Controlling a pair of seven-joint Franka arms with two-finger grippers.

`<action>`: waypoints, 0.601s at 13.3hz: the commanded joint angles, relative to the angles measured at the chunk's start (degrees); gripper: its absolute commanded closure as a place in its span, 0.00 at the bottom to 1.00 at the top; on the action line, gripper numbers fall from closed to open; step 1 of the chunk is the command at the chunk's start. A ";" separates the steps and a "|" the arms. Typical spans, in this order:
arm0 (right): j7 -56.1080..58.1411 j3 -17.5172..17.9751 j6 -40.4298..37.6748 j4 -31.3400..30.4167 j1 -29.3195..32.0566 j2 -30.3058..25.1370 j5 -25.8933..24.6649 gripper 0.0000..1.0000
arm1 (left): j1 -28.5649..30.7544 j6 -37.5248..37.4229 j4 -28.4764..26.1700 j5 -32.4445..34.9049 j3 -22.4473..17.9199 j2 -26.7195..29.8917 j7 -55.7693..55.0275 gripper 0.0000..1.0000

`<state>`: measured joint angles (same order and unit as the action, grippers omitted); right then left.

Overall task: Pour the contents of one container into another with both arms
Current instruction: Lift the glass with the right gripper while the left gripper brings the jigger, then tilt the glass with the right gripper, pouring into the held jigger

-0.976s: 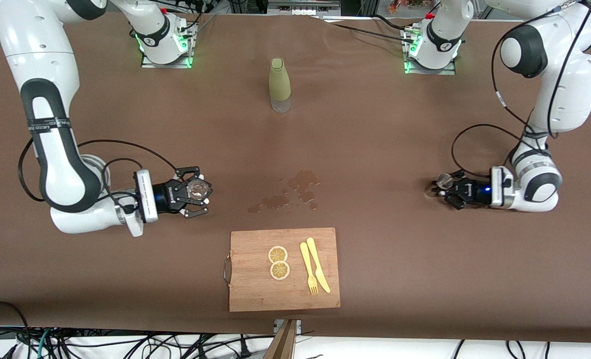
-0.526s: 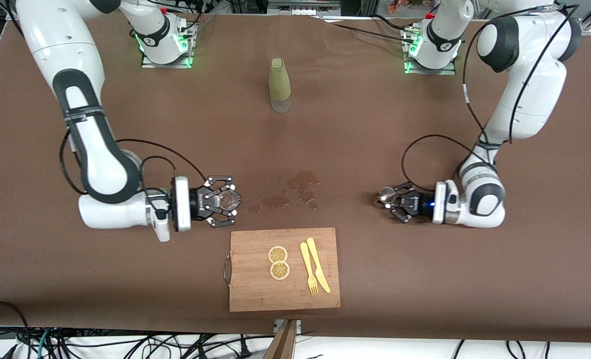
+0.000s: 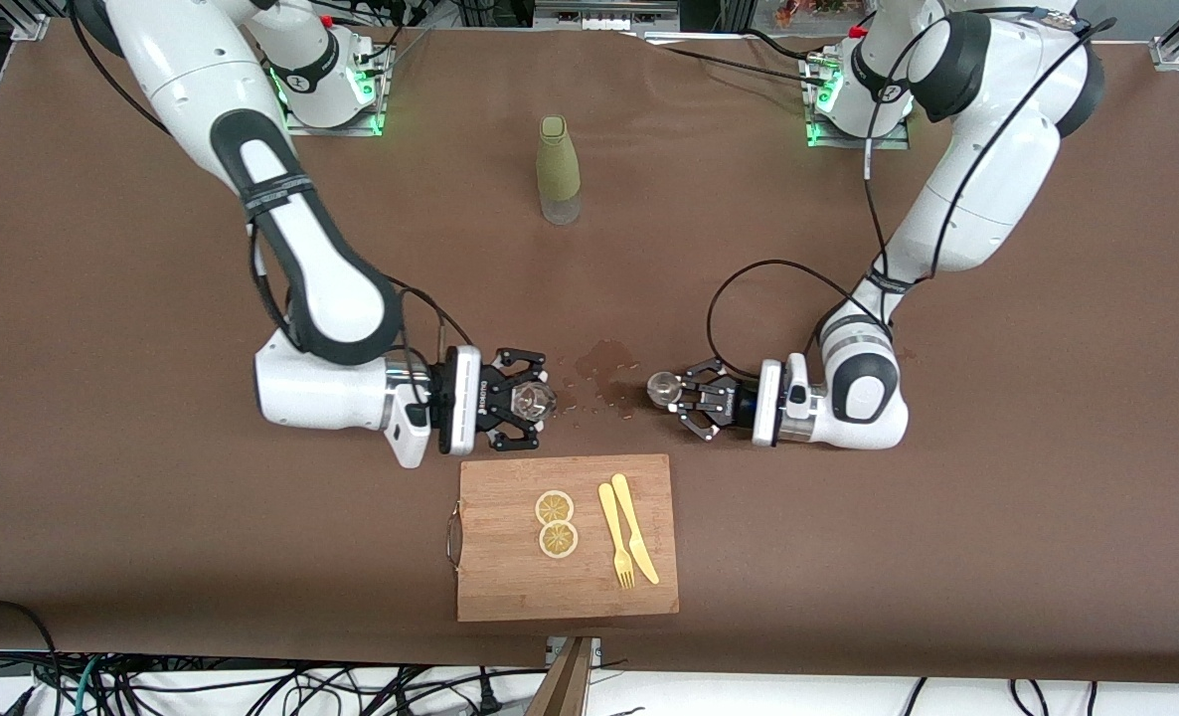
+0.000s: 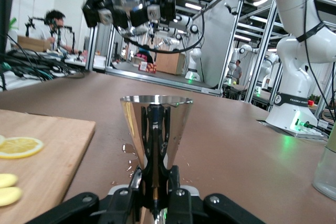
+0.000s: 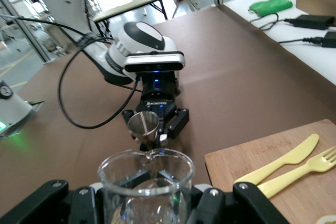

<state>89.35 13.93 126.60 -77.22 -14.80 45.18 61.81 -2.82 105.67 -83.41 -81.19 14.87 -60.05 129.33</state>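
Note:
My right gripper [image 3: 533, 402] is shut on a clear glass beaker [image 3: 535, 400], held upright over the table beside a wet patch. In the right wrist view the beaker [image 5: 146, 184] fills the foreground between the fingers. My left gripper [image 3: 673, 396] is shut on a small conical metal cup [image 3: 661, 387], lower than the beaker and over the other edge of the wet patch. The metal cup [image 4: 156, 124] stands upright in the left wrist view, gripped low on its stem. The two containers face each other a short gap apart, and each wrist view shows the other one, the metal cup [image 5: 144, 125] and the beaker [image 4: 132, 4].
A wet spill [image 3: 604, 360] darkens the cloth between the grippers. A wooden cutting board [image 3: 510, 582] with two lemon slices [image 3: 556, 523], a yellow knife [image 3: 635, 540] and a fork [image 3: 615, 547] lies nearer to the front camera. A green bottle [image 3: 558, 169] stands toward the robots' bases.
Both arms have swung in from the table's ends toward the middle, each carrying its container. The beaker and the metal cup now stand much closer together, on either side of the spill.

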 commanded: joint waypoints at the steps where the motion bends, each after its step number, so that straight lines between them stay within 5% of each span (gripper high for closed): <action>1: -5.84 -0.31 4.60 0.14 -2.69 -1.06 -3.62 1.00 | -3.49 3.04 1.85 -3.09 -0.28 0.02 -0.57 1.00; 8: -10.60 -0.22 5.50 0.05 -4.98 -1.06 -17.42 1.00 | -7.28 6.30 4.40 -5.38 -0.28 -1.21 -1.98 1.00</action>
<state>80.54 13.92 132.00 -76.90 -19.15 45.17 47.13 -8.49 110.00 -80.80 -84.29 14.84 -60.14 126.20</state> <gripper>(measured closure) 0.877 0.793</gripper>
